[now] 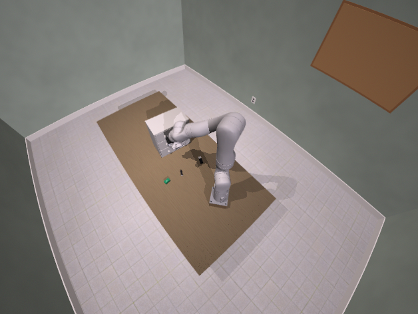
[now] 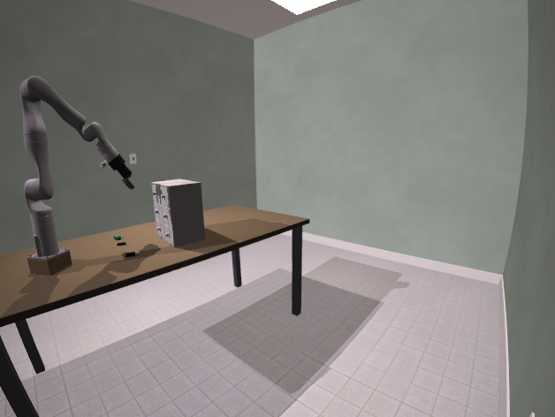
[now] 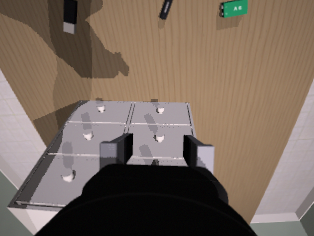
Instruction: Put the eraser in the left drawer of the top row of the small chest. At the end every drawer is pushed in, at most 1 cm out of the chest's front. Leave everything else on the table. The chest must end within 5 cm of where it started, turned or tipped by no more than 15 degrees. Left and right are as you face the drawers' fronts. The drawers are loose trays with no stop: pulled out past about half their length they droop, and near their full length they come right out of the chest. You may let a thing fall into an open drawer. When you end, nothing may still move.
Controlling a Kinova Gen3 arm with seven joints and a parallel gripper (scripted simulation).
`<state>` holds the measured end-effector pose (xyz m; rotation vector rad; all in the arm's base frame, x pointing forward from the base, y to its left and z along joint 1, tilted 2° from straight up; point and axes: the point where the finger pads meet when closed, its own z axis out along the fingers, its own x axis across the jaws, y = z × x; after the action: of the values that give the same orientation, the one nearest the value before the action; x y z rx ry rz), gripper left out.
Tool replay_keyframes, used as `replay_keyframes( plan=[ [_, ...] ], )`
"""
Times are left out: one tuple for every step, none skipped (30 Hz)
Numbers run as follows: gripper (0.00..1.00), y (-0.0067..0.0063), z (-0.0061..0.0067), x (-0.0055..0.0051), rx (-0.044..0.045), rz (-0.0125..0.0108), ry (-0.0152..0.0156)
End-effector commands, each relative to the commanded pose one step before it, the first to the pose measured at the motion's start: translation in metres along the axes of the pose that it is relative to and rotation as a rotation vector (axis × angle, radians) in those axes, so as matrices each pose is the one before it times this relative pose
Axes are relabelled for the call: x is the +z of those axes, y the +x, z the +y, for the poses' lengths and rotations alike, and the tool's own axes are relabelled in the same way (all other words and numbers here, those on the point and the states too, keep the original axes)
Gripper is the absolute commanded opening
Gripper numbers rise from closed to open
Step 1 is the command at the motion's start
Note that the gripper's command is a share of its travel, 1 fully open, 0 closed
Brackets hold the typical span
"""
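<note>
Wrist view: the black gripper (image 3: 156, 150) hangs over the front of the small grey chest of drawers (image 3: 110, 122), its fingers spread wide with nothing between them. What I take for the eraser, a small black-sleeved rectangular block with a whitish end, lies flat on the brown wooden surface (image 3: 225, 100) at the upper left of the frame, well apart from the chest. It is probably light, slightly yielding and grippy, so a pinch across its narrower width should hold it.
</note>
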<state>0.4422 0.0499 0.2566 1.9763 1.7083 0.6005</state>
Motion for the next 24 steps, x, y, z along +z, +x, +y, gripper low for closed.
replay_keyframes(
  plan=[
    [1.00,0.00018,-0.00269,0.00161,-0.00235,0.00017,-0.00887],
    [1.00,0.00026,-0.00012,0.00068,-0.00021,0.00086,-0.00500],
    [1.00,0.00019,-0.00011,0.00066,-0.00016,0.00065,-0.00482],
    [1.00,-0.00030,0.00013,0.00064,0.00023,-0.00101,-0.00447],
    [1.00,-0.00024,0.00011,0.00063,0.00018,-0.00082,-0.00442],
    [1.00,-0.00018,0.00008,0.00061,0.00014,-0.00062,-0.00435],
    [1.00,-0.00012,0.00005,0.00060,0.00010,-0.00042,-0.00429],
    [1.00,-0.00007,0.00002,0.00059,0.00005,-0.00022,-0.00421],
    [1.00,0.00000,0.00000,0.00000,0.00000,0.00000,0.00000],
    [1.00,0.00000,0.00000,0.00000,0.00000,0.00000,0.00000],
    [1.00,-0.00001,-0.00001,0.00057,0.00001,-0.00003,-0.00413],
    [1.00,0.00005,-0.00004,0.00056,-0.00003,0.00016,-0.00405],
    [1.00,0.00011,-0.00007,0.00055,-0.00007,0.00035,-0.00396],
    [1.00,0.00016,-0.00011,0.00053,-0.00010,0.00053,-0.00386],
    [1.00,0.00022,-0.00014,0.00052,-0.00014,0.00072,-0.00376],
    [1.00,0.00027,-0.00018,0.00050,-0.00018,0.00089,-0.00365],
    [1.00,0.00012,-0.00011,0.00050,-0.00008,0.00039,-0.00355],
    [1.00,-0.00028,0.00010,0.00050,0.00016,-0.00094,-0.00352],
    [1.00,-0.00024,0.00008,0.00049,0.00014,-0.00079,-0.00347],
    [1.00,-0.00020,0.00007,0.00048,0.00011,-0.00065,-0.00342],
    [1.00,-0.00015,0.00005,0.00047,0.00009,-0.00051,-0.00337],
    [1.00,-0.00011,0.00003,0.00046,0.00007,-0.00037,-0.00332],
    [1.00,-0.00007,0.00001,0.00045,0.00004,-0.00024,-0.00326],
    [1.00,-0.00003,-0.00001,0.00044,0.00002,-0.00010,-0.00319]
  ],
)
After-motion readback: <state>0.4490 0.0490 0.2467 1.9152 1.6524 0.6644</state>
